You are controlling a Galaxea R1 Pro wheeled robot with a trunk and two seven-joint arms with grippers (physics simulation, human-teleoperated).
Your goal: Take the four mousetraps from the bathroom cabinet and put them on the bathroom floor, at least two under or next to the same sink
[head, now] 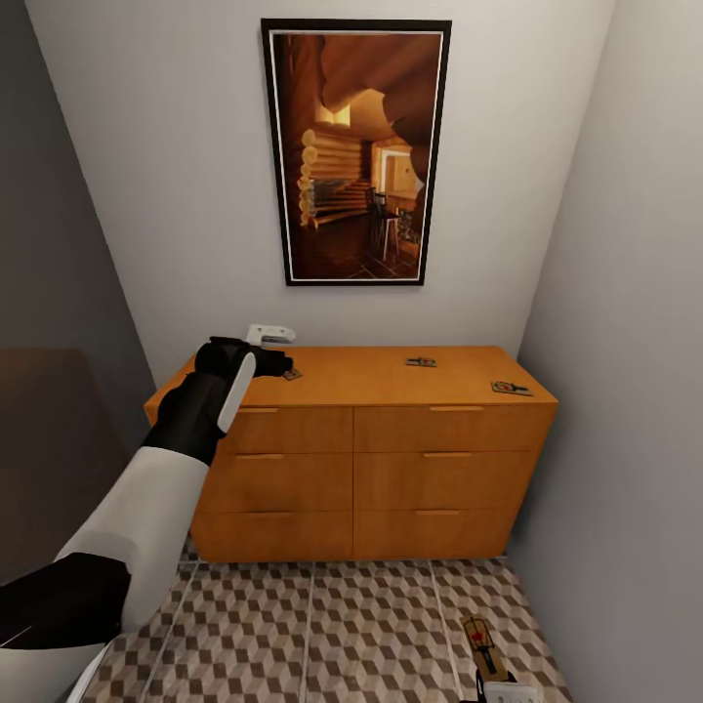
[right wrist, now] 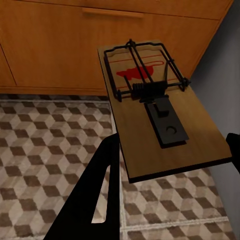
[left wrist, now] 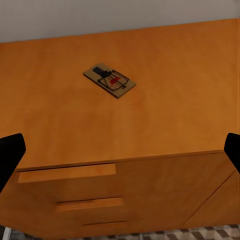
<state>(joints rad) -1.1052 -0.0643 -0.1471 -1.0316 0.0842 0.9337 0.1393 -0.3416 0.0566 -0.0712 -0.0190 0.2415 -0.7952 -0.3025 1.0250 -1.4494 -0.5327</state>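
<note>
The orange-tan cabinet (head: 391, 459) stands against the far wall. On its top lie three mousetraps: one (head: 291, 373) at the left, one (head: 421, 362) right of the middle and one (head: 512, 389) by the right edge. My left gripper (head: 276, 363) hovers open over the left end, just short of the left mousetrap (left wrist: 110, 80), which lies flat ahead of its spread fingertips (left wrist: 10, 155). Low at the right, my right gripper (right wrist: 170, 150) is shut on another mousetrap (right wrist: 160, 115), held above the bathroom floor (head: 322, 635) in front of the cabinet. The sink is out of view.
Grey walls close in on both sides, so the cabinet fills a narrow alcove. A framed picture (head: 356, 151) hangs above it. A dark brown surface (head: 39, 439) sits at the left. Tiled floor stretches in front of the drawers.
</note>
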